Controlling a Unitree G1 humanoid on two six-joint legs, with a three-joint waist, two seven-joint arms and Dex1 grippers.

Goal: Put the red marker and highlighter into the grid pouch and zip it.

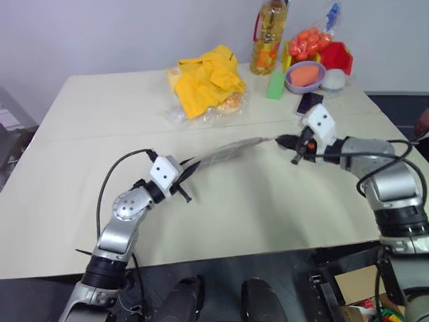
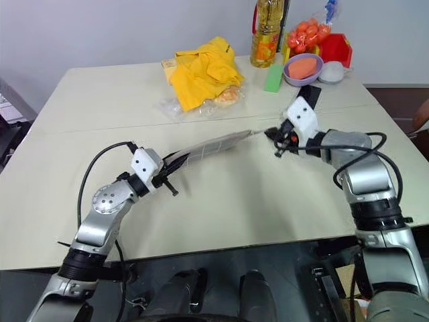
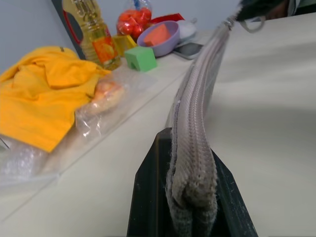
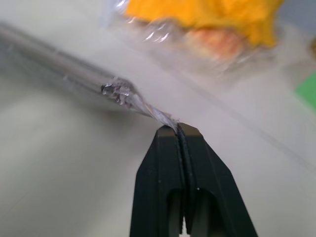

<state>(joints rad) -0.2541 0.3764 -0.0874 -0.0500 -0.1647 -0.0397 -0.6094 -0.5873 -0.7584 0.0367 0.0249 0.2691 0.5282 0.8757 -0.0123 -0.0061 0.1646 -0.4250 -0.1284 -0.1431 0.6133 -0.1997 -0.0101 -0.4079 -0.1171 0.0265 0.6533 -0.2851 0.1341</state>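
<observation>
Head views, grid pouch (image 1: 224,153): stretched edge-on above the desk (image 1: 80,194), between my two arms, zipper edge upward.
Head views, my left end effector (image 1: 186,173): pinching the near end of the pouch, fingers pressed onto the fabric.
Head views, my right end effector (image 1: 283,141): pressed together at the pouch's far end, on the zipper's thin pull.
Head views, far side of the desk: yellow cloth (image 1: 206,79) over a clear plastic bag (image 1: 221,107), oil bottle (image 1: 267,37), green block (image 1: 275,85), purple bowl (image 1: 305,75), red bin (image 1: 337,57), bag of orange fruit (image 1: 308,41).
Left wrist view, my fingers (image 3: 148,197): clamped on both sides of the pouch's grey woven end; the closed zipper seam runs away from them toward the other end effector.
Left wrist view, background: yellow cloth, plastic bag, green block and bottle beyond the pouch.
Right wrist view, my fingers (image 4: 163,168): shut tight, tips nipping a thin strand that leads to the metal zipper slider (image 4: 116,91).
Marker and highlighter: I cannot tell where they are.
</observation>
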